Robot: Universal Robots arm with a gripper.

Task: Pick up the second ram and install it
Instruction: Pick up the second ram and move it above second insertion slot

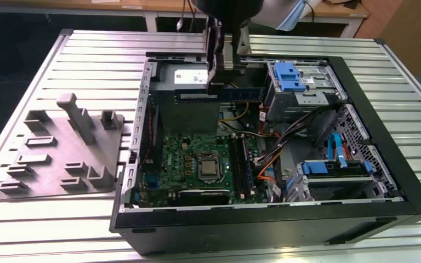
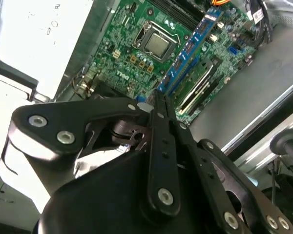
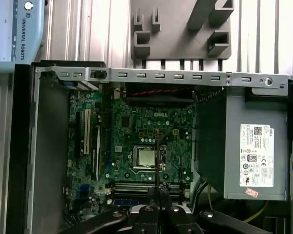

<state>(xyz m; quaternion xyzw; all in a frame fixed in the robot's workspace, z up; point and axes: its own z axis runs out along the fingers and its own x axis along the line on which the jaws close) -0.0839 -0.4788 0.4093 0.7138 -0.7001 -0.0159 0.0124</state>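
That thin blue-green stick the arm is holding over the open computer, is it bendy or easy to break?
Probably stiff: the second ram sticks out level on both sides of the jaws without drooping. Likely light, being so thin. Probably fragile too, as it looks like a bare circuit board.

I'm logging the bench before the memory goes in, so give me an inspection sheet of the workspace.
Surface: slatted metal table bearing an open computer case.
Job's things: second ram held aloft beside the grey power-supply box; another stick sits slotted in the motherboard.
Clutter: grey moulded fixture on the table, at the exterior view's left.
Grippers: gripper, jaws shut on the second ram.
Cables: orange, yellow and black wires inside the case; blue cables.
Surroundings: wooden furniture behind.
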